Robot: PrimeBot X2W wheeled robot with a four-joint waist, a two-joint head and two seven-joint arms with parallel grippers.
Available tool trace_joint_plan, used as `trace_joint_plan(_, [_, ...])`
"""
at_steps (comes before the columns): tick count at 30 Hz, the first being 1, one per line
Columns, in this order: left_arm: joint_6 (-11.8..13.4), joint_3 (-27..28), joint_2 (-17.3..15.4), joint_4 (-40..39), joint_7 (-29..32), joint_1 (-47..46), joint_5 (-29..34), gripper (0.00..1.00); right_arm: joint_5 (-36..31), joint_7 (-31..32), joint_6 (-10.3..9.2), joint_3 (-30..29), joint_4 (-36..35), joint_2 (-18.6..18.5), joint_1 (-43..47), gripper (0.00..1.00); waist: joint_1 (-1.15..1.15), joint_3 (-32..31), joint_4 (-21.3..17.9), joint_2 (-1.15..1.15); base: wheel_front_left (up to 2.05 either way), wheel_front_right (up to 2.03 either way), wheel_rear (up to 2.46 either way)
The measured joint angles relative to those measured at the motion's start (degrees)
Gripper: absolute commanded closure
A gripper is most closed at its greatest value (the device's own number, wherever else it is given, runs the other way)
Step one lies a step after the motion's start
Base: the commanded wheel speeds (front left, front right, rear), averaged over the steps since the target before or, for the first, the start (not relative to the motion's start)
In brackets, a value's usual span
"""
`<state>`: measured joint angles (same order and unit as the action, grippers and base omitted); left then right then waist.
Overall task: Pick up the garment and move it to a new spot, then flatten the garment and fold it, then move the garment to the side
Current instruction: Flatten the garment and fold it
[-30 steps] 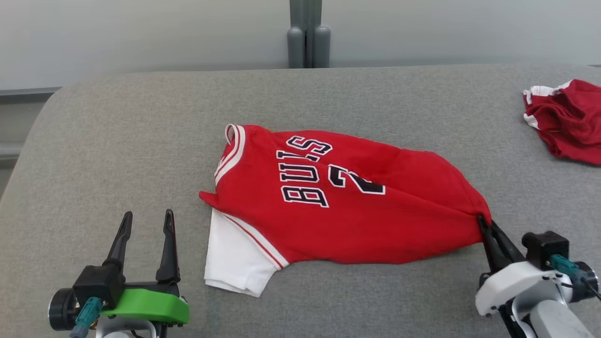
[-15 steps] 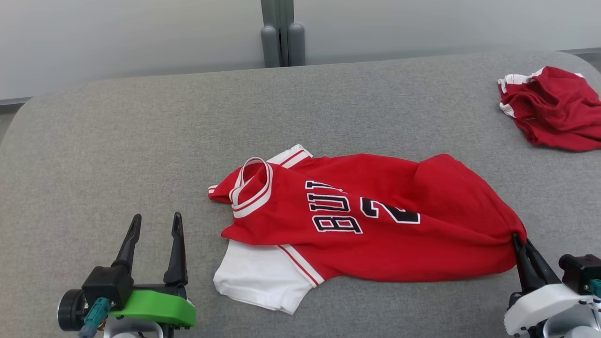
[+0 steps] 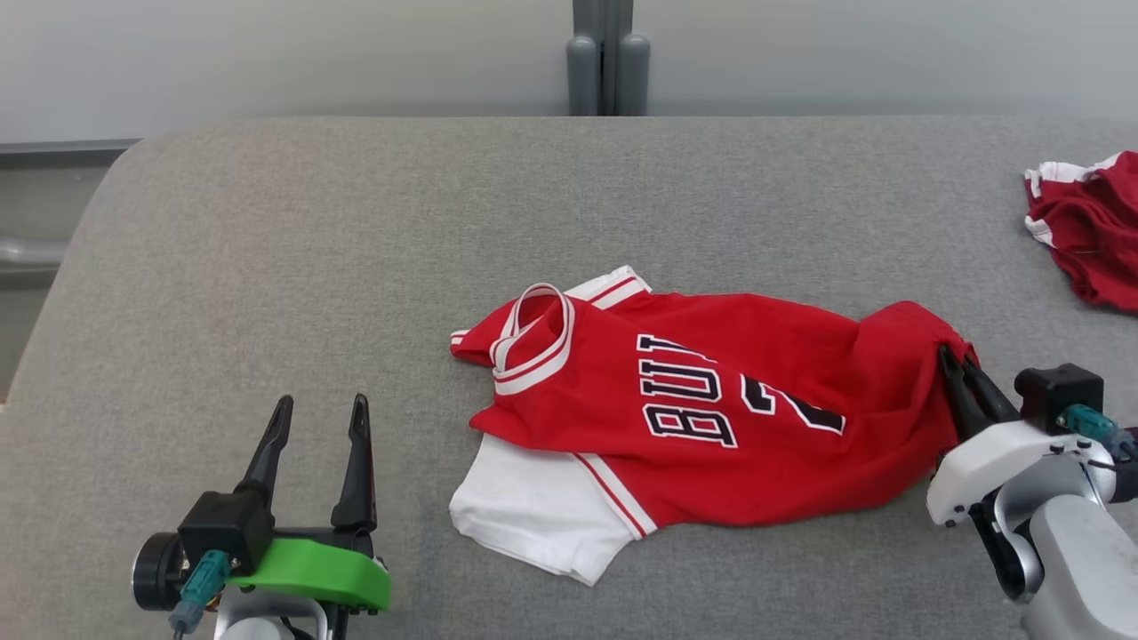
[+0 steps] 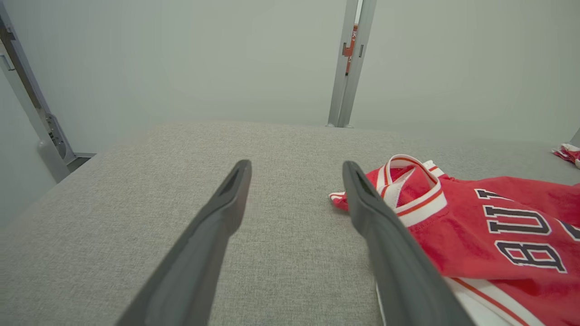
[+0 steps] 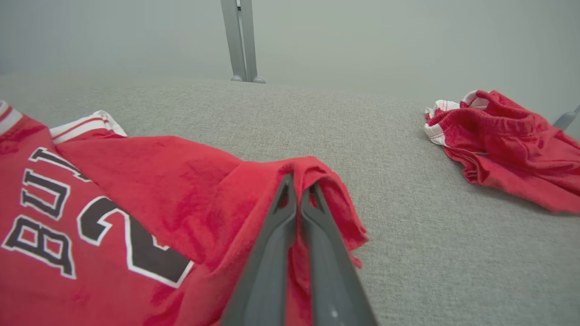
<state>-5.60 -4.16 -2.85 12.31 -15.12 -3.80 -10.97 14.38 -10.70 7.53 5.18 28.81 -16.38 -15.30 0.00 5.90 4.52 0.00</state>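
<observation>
Crumpled, the red jersey (image 3: 711,418) lay centre-right on the grey cushion (image 3: 311,231), its right end pinched in the closed right gripper (image 3: 958,364). At lower left, the left gripper (image 3: 322,407) stood wide, empty. Another red garment (image 3: 1089,231) lay at the right edge.

We see the shirt (image 3: 738,444) lying on the middle of the worktop (image 3: 311,267), the shorts (image 3: 1093,231) well apart to its right, a post (image 3: 609,62) behind.
</observation>
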Motion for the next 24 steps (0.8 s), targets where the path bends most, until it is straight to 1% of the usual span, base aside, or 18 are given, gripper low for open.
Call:
trace_joint_plan(3, [0.0, -0.5, 0.0, 0.1, 0.0, -0.4, -0.1, 0.0, -0.1, -0.8, 0.0, 1.0, 5.5, 0.1, -4.1, 1.0, 0.0, 0.6, 1.2, 0.0, 0.0, 0.0, 0.0])
trace_joint_plan(4, [0.0, -0.6, 0.0, 0.1, 0.0, -0.5, -0.1, 0.0, -0.2, -1.2, 0.0, 1.2, 7.4, 0.4, -5.6, 0.95, 0.0, 0.9, 1.5, 0.0, 0.0, 0.0, 0.0])
trace_joint_plan(5, [0.1, -0.7, 0.0, 0.1, 0.0, -0.5, -0.1, 0.0, -0.3, -1.6, 0.0, 1.5, 9.4, 0.6, -7.0, 0.81, 0.0, 1.2, 1.7, 0.0, 0.0, 0.0, 0.0])
trace_joint_plan(6, [0.1, -0.7, 0.0, 0.2, 0.0, -0.6, -0.1, 0.0, -0.3, -2.1, 0.0, 1.7, 10.8, 0.8, -8.0, 0.25, 0.0, 1.5, 1.8, 0.0, 0.0, 0.0, 0.0])
trace_joint_plan(7, [0.1, -0.9, 0.0, 0.3, 0.0, -0.8, -0.1, 0.0, -0.4, -2.5, 0.0, 1.9, 12.5, 1.0, -9.0, 0.0, 0.0, 1.8, 2.0, 0.0, 0.0, 0.0, 0.0])
trace_joint_plan(10, [0.1, -1.4, 0.0, 0.4, 0.0, -1.1, -0.1, 0.0, -0.3, -3.6, 0.0, 3.0, 15.5, 1.7, -10.6, 0.0, 0.0, 2.3, 2.1, 0.0, 0.0, 0.0, 0.0])
trace_joint_plan(13, [0.2, -1.3, 0.0, 0.5, 0.0, -1.1, -0.1, 0.0, 0.2, -4.1, 0.01, 3.5, 15.3, 2.0, -10.5, 0.0, 0.0, 2.2, 1.6, 0.0, 0.0, 0.0, 0.0])
trace_joint_plan(16, [0.3, -1.3, 0.0, 0.5, 0.0, -1.0, -0.1, 0.0, 0.7, -4.3, 0.0, 1.2, 9.5, 1.3, -7.3, 0.0, 0.0, 1.8, 0.7, 0.0, 0.0, 0.0, 0.0])
trace_joint_plan(21, [0.4, -0.8, 0.0, 0.2, 0.0, -0.4, 0.0, 0.0, 0.7, -4.4, 0.0, -3.8, -1.8, 1.1, 3.0, 0.0, 0.0, 0.8, -1.4, 0.0, 0.0, 0.0, 0.0])
trace_joint_plan(24, [0.4, -0.9, 0.0, 0.1, 0.0, -0.3, 0.0, 0.0, 0.7, -4.4, 0.0, -6.3, -5.5, 0.7, 7.3, 0.0, 0.0, 0.4, -2.6, 0.0, 0.0, 0.0, 0.0])
